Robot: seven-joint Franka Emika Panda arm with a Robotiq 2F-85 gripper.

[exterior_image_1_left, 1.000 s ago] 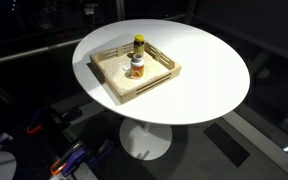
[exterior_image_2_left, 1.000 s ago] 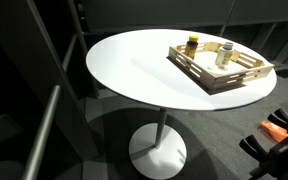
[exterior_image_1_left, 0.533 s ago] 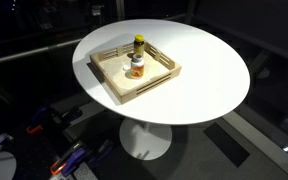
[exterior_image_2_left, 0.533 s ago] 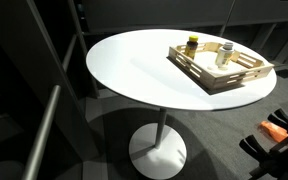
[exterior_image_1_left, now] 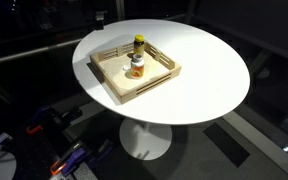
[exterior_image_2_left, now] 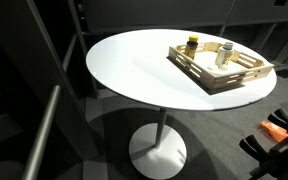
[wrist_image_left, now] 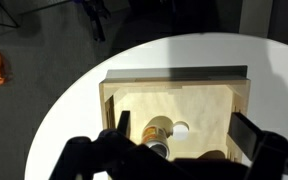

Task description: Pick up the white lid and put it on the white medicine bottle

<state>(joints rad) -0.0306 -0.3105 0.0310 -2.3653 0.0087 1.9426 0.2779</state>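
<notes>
In the wrist view I look down on the wooden tray (wrist_image_left: 174, 78). The white medicine bottle (wrist_image_left: 157, 134), short with an orange label band, stands in it. The small round white lid (wrist_image_left: 181, 128) lies on the tray floor, right beside the bottle. My gripper (wrist_image_left: 184, 135) is open and empty, high above the tray, with its fingers to either side of the bottle and lid. The white medicine bottle also shows in both exterior views (exterior_image_1_left: 136, 67) (exterior_image_2_left: 224, 54). The lid can be made out in one of them.
A taller dark bottle with a yellow cap (exterior_image_1_left: 139, 43) (exterior_image_2_left: 192, 44) stands in the same tray (exterior_image_1_left: 124, 90) (exterior_image_2_left: 229, 80). The tray sits on a round white pedestal table (exterior_image_1_left: 204, 70) (exterior_image_2_left: 134, 65). The floor around is dark, with orange-handled tools (exterior_image_2_left: 280, 128) and cables.
A dark part of the arm at the top edge of an exterior view has shifted slightly to the right. The bottles, lid and tray have not moved.
</notes>
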